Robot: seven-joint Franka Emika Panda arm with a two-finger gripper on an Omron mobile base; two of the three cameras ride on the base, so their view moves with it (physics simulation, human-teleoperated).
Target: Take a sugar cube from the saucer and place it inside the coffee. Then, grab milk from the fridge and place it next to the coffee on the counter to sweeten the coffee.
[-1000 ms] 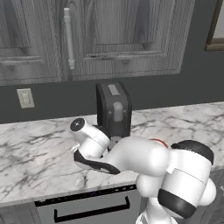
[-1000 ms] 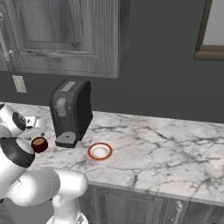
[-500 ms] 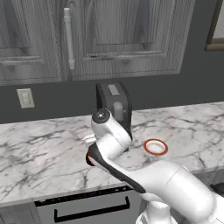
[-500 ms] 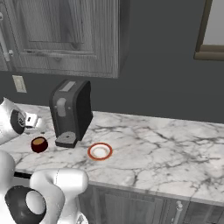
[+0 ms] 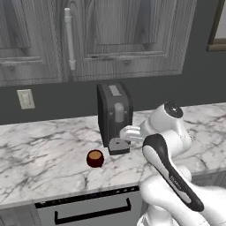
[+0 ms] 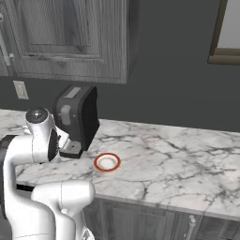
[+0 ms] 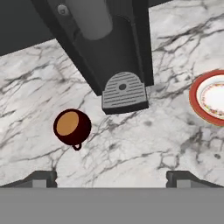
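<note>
A: Long white marble counter with grey veins (image 5: 39, 150), carrying everything. Tall black coffee machine (image 5: 114, 115) upright near mid-counter, grey drip tray (image 7: 124, 91) at its foot.

B: Small round dark red cup of brown coffee (image 5: 95, 158)?

A: Upright on the marble, at seven o'clock from the drip tray in the hand view, near but apart.

B: Small flat white saucer with orange-red rim (image 6: 107, 162)?

A: At three o'clock in the hand view, well apart from the cup. Sugar cube: cannot tell.

B: Two-finger gripper (image 7: 112, 177)?

A: Jaws released, spread wide, grasping nothing, above bare marble.
</note>
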